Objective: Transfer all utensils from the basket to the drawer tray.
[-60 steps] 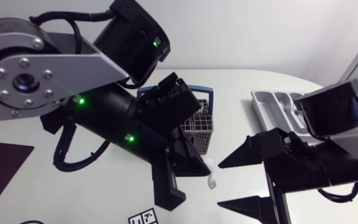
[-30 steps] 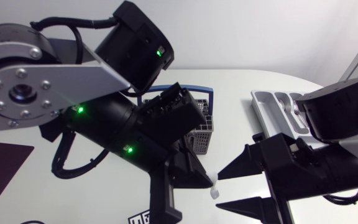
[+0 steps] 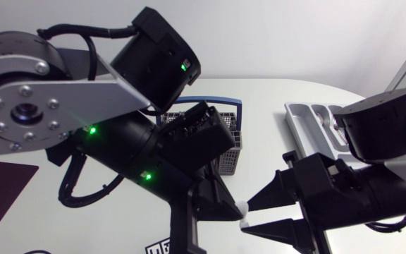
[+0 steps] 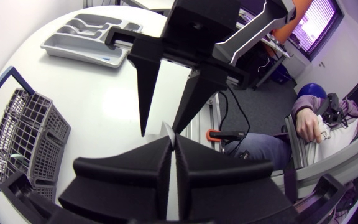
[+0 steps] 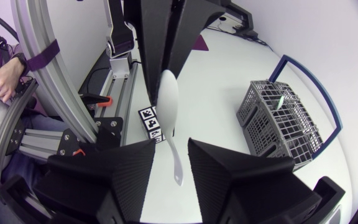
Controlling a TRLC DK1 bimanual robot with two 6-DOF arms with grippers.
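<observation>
Carried away from the basket [image 5: 278, 124], the white spoon [image 5: 168, 93] is now set between the fingers of the right gripper [image 3: 247, 216], which are narrowed but kept off its handle. Its bowl end is pinched in the closed left gripper [image 4: 169, 146], in midair, well apart from the tray [image 4: 92, 37].
</observation>
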